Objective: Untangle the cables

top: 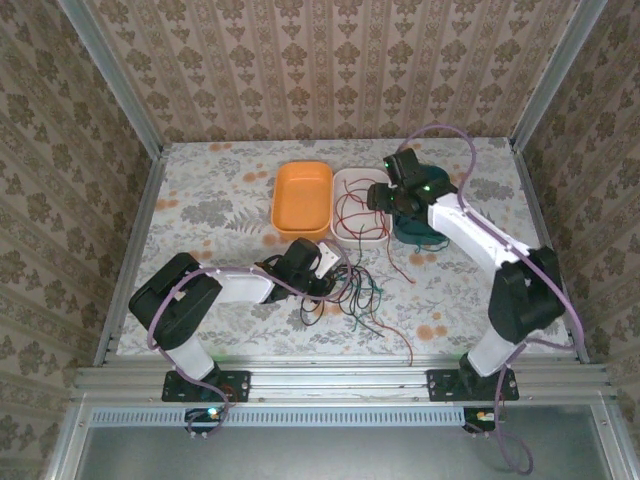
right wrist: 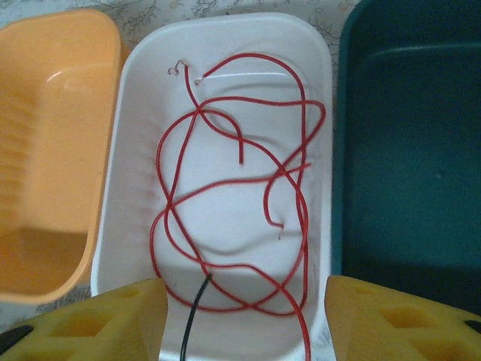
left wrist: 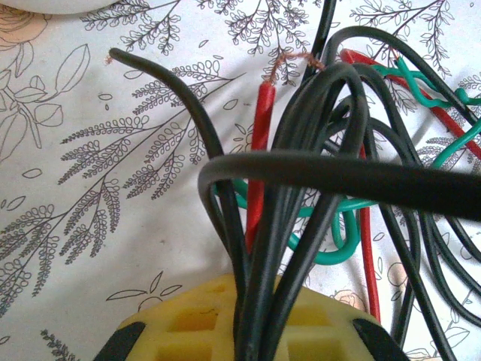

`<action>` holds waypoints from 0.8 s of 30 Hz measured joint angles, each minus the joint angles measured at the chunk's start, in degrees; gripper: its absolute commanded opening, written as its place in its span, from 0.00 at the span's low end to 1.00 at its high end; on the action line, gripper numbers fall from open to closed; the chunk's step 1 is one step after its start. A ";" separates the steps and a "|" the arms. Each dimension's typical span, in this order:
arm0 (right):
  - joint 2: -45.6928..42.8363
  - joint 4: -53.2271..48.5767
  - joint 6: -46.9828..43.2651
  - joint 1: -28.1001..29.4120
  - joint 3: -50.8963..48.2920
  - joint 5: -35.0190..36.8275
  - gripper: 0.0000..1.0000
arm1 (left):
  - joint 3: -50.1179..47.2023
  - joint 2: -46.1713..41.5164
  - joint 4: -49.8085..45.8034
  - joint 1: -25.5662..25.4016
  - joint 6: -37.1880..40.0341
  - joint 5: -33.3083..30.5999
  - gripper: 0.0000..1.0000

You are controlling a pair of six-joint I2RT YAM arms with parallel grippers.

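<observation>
Top view
- Left gripper point(top: 330, 278): low over the table point(top: 220, 210), its tip in the tangle of cables point(top: 362, 295), apparently to anchor the knot while strands are drawn off.
- Tangle of cables: black, red and green strands spread just ahead of and beyond the left jaws.
- Right gripper point(top: 385, 197): hanging above the white tray point(top: 337, 205).
- Trays: orange tray point(top: 300, 195) to one side of the right jaws, teal tray point(top: 415, 236) under the arm on the other. I judge them to be sorting bins, one per colour.

Left wrist view
- Fingers point(left wrist: 188, 331): clamped together on the black cables point(left wrist: 274, 256), which rise out of the jaws as a bundle.
- Red cable point(left wrist: 261, 135): threads up through that bundle just ahead of the jaws, with a bare copper tip. It is not gripped.
- Green cable point(left wrist: 338, 252): looped behind the black strands and entangled with them.

Right wrist view
- Fingers point(right wrist: 83, 323): partly open, clamping nothing.
- Loose red cables point(right wrist: 199, 113): coiled inside the white tray, directly ahead of the jaws.
- Black strand point(right wrist: 194, 312): end of a long strand running from the tangle into the white tray.
- Progress (judgement): red is partly sorted. The black and green strands are not yet separated.
</observation>
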 measured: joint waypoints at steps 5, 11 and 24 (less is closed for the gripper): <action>-5.49 -0.37 0.61 0.00 -9.46 -3.41 0.58 | 0.33 0.15 -0.33 0.00 0.00 0.02 0.00; -3.37 -1.01 -0.37 0.02 -16.85 -9.60 0.54 | 0.55 0.33 -0.50 0.02 0.00 0.07 0.00; 5.31 3.58 -3.78 0.02 -16.85 -8.00 0.42 | 1.18 0.48 -1.55 0.02 0.00 0.20 0.00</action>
